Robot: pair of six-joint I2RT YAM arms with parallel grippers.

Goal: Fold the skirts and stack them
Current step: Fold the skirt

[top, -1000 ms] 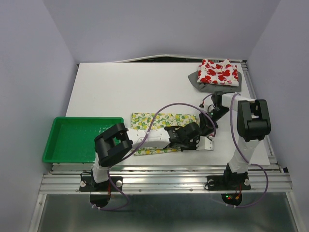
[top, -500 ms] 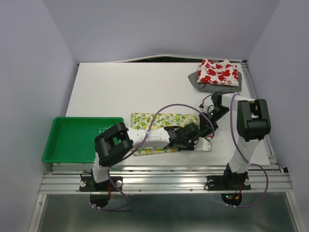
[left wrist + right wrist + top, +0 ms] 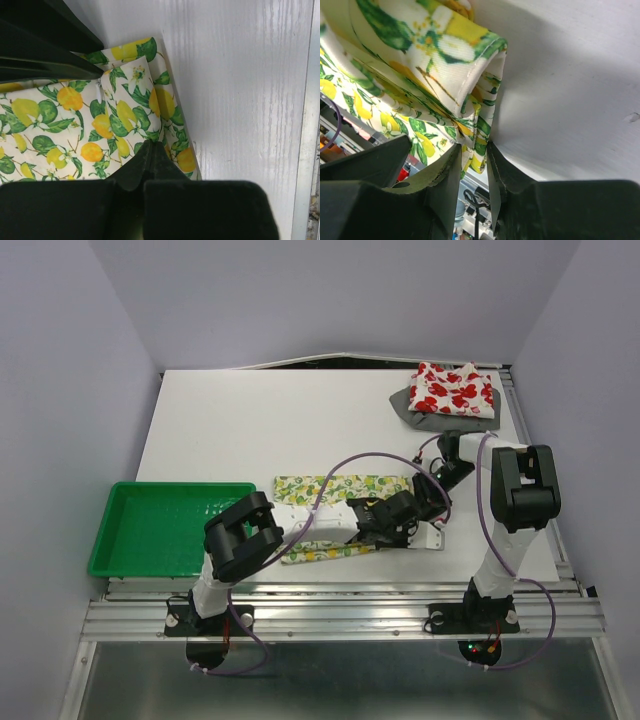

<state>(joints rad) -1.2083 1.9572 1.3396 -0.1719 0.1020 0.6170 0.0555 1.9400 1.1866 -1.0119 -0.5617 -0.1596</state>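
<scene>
Top external: left gripper (image 3: pixel 150 150) and right gripper (image 3: pixel 472 150), both pinched tight on lemon skirt (image 3: pixel 310 486), have raised its edge; fold starting.

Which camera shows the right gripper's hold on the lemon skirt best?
The right wrist view: the right gripper is shut on a folded edge of the lemon skirt. In the top view that pinch is too small to judge; the left wrist view shows skirt cloth and also this grip, at upper left.

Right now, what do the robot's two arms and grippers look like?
Both the left arm and right arm have white links between chunky black joint housings. A purple cable loops along each. The left gripper and right gripper have matte black fingers. No markings show.
</scene>
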